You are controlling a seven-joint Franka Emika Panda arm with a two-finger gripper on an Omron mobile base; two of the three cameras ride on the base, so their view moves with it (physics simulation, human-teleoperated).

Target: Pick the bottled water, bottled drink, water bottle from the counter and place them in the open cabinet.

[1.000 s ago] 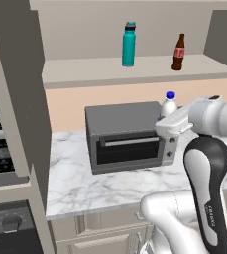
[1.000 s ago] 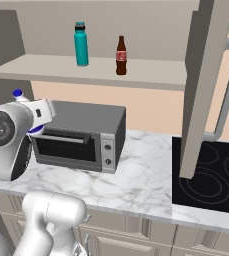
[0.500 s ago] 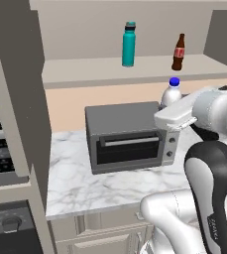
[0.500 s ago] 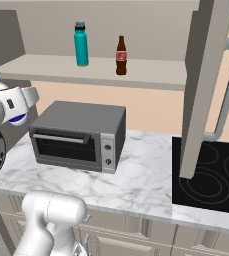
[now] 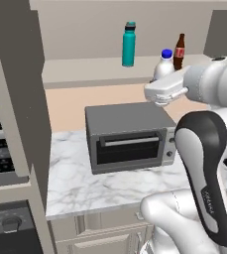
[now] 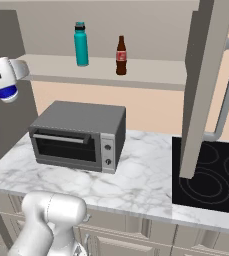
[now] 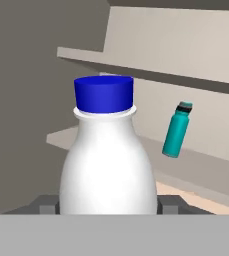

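Kitchen w/ marble counter (image 5: 85, 183), grey toaster oven (image 5: 127, 136) on it. Open cabinet (image 6: 151, 75) shelf above holds water bottle (image 5: 129, 43) left, bottled drink (image 5: 179, 51) right. Tool (image 7: 108, 205) clamped on bottled water (image 7: 107, 155), raised at shelf height left of the water bottle.

A home kitchen: marble counter (image 6: 136, 175) carrying a grey toaster oven (image 6: 78, 136), black cooktop (image 6: 208, 180) at its right edge, beige wall cabinet (image 6: 151, 72) above.
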